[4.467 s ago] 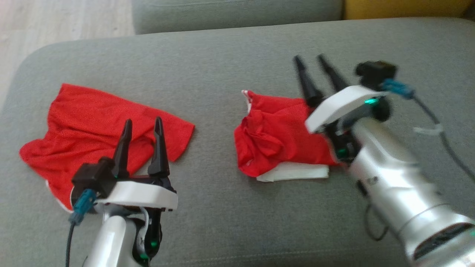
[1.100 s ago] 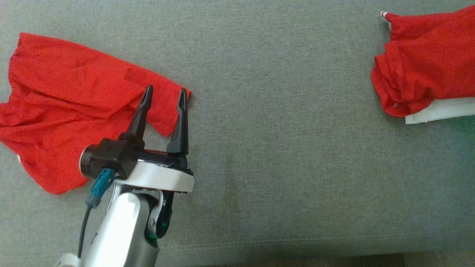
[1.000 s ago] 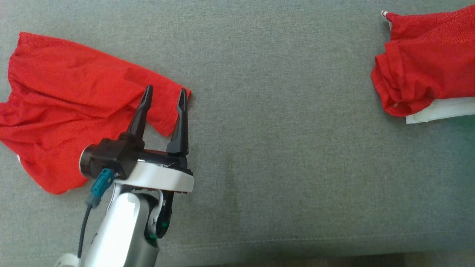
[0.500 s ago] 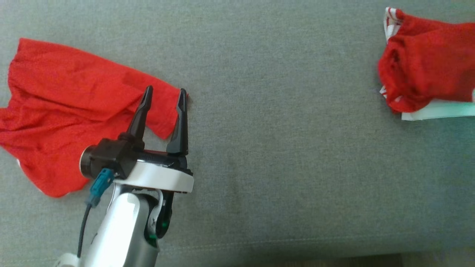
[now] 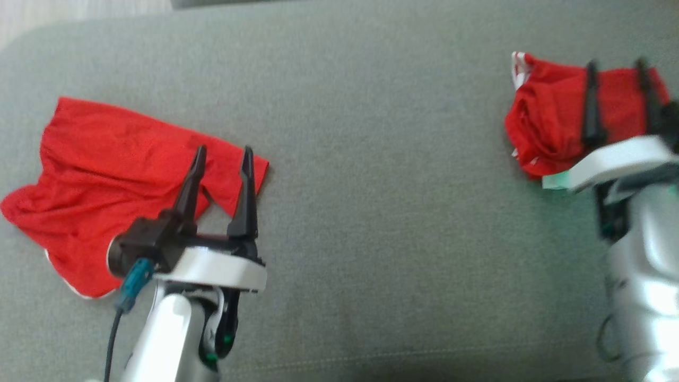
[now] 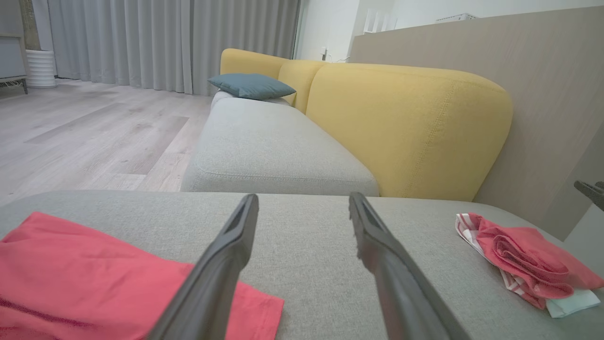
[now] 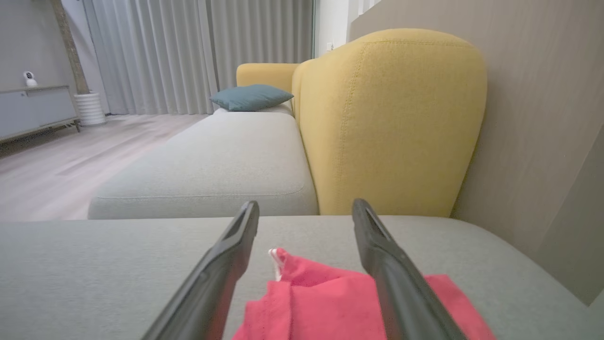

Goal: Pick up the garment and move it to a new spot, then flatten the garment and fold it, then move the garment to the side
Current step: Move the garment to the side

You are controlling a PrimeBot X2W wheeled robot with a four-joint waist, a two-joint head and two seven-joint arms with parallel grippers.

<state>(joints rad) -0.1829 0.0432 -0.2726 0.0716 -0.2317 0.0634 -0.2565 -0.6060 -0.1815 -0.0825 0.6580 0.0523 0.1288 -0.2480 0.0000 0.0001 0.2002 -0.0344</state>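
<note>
Work surface is a grey sofa seat [image 5: 371,212] (no table in use). Two red items lie on it, well apart. The spread red garment [image 5: 116,175] lies loosely flat and wrinkled at the robot's left, with one corner pointing toward the middle of the seat. The left jaws stand wide and hold nothing; their fingers [image 5: 245,191] hang over that near corner, and the left wrist view shows the same cloth [image 6: 71,264] beneath the left finger, bare seat beneath the other. The folded red garment [image 5: 551,127] sits as a compact bundle at the robot's right, resting on a folded white cloth [image 5: 554,181] whose edge shows below it; a striped red-and-white trim shows at its far corner. The right jaws are also wide and empty, fingers [image 5: 591,106] over the bundle, which lies between and below them in the right wrist view [image 7: 325,307]. The head view is blurred on that side, so contact between fingertips and cloth cannot be confirmed. A yellow backrest [image 7: 391,118] stands behind the seat.
</note>
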